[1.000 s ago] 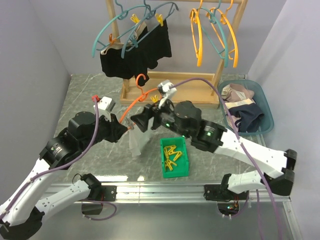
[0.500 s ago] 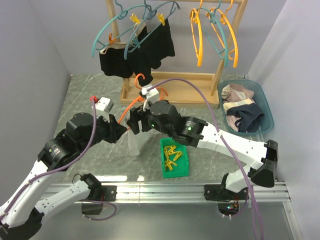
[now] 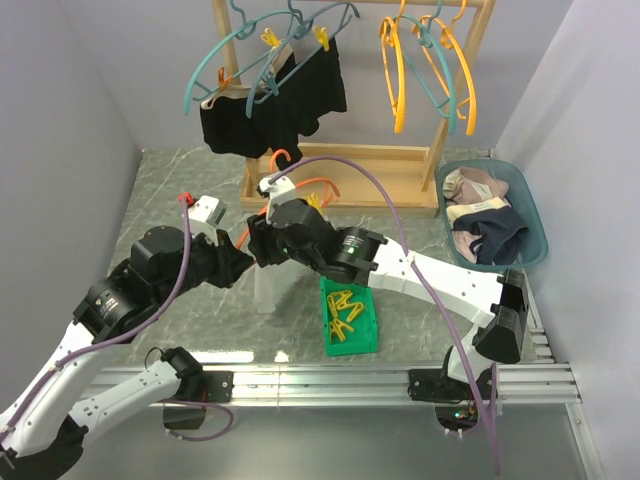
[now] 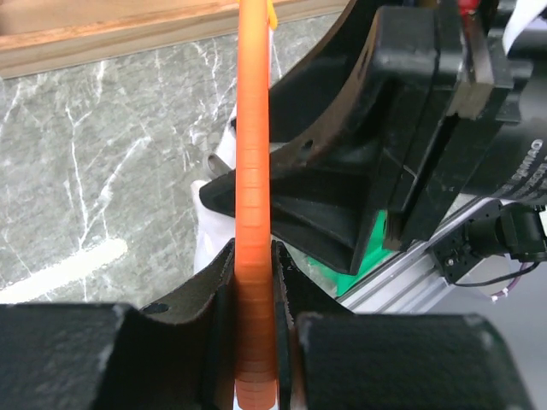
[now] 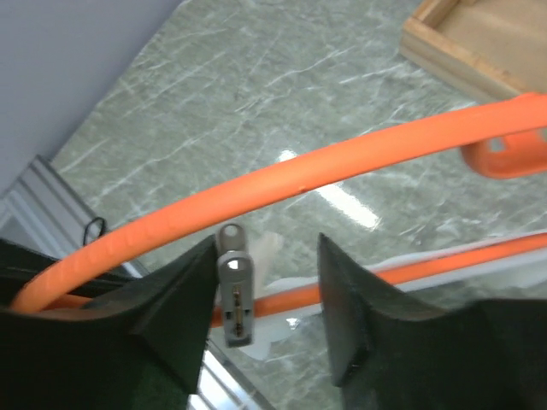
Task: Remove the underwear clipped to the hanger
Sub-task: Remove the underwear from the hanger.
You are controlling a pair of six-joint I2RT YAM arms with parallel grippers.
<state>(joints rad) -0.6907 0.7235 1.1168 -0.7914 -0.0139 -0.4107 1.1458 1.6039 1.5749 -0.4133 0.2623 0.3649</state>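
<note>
Marbled grey surface: the left arm and right arm meet above its middle. Black underwear hangs clipped on the rear rack. White-grey underwear hangs under the orange hanger, long axis vertical, top edge hidden by both arms. Left jaws pinch the hanger bar. Right jaws stand spread around a grey clip; contact cannot be told.

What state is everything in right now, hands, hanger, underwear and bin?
Left hand: shut on the orange plastic hanger.
Right hand: open around a grey peg.
White-grey cloth underwear: hanging from that hanger.
Black cloth underwear: clipped up on the wooden rack.
Green plastic bin: holding yellow pegs.
</note>
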